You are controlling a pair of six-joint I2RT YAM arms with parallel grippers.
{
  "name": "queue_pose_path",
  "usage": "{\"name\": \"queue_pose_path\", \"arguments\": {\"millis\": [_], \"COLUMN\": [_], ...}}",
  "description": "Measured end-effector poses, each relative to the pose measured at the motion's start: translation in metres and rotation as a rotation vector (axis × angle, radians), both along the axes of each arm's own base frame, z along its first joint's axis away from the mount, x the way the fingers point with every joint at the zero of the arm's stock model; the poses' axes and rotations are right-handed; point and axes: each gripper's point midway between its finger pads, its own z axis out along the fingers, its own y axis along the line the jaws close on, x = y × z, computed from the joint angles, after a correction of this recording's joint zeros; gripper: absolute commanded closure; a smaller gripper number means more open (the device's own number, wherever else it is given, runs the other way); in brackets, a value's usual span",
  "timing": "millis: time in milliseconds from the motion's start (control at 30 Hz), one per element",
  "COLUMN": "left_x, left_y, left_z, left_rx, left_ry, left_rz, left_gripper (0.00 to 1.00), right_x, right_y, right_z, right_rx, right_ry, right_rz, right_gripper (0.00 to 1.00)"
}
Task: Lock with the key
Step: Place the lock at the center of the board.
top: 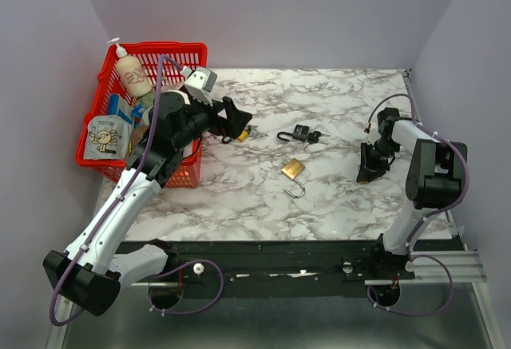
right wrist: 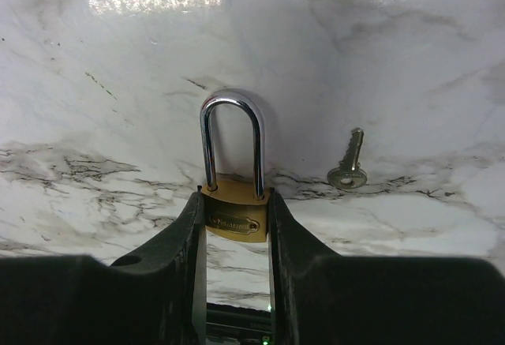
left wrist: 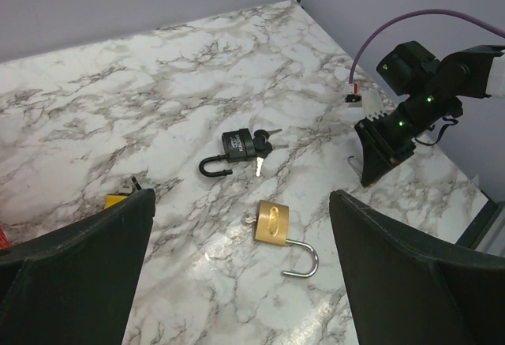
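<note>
A red basket [top: 192, 49] full of packets and a bottle sits at the far left corner of the worktop. Just right of it the left gripper [top: 242, 124] hangs above the marble with its jaws spread wide and nothing between them. A small yellow object [left wrist: 118, 200] lies under it, near the basket.

Toward the middle of the far half lies a black padlock [left wrist: 237, 144], its shackle swung open and a bunch of keys at its side. Nearer the front edge, about mid-worktop, an open padlock [left wrist: 273, 223] of brass lies flat with its shackle loose.

Close to the right edge the right gripper [top: 366, 176] points down at the surface, its jaws narrowed onto the body of a gripped padlock [right wrist: 233, 220], brass, whose shackle sits with both legs in the body. A loose key [right wrist: 348, 173] lies flat on the marble just beside that lock, not touching it.
</note>
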Motion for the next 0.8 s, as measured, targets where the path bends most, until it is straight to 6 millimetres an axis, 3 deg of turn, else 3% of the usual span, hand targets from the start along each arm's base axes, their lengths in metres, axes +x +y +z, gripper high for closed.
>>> {"name": "queue_pose_path", "arguments": {"millis": [367,400,433,800], "left_x": [0.001,0.001,0.002,0.003], "left_y": [0.001,0.002,0.002,0.001], "left_z": [-0.003,-0.004,-0.004,-0.011], "left_rx": [-0.002,-0.002,-0.001,0.01], "left_ry": [0.011,0.012,0.013,0.034], "left_rz": [0.007,0.009,0.01,0.009], "left_gripper": [0.01,0.01,0.01,0.01], "right_x": [0.001,0.001,0.001,0.011], "right_y": [-0.002,-0.001,-0.001,-0.004], "right_z": [0.0,0.0,0.0,0.006], "right_rx": [0.018,0.019,0.02,0.027], "right_ry": [0.005,0.005,0.005,-0.038], "right_rz": [0.002,0.004,0.004,0.035], "right_gripper": [0.65,0.62,0.52,0.28]}}
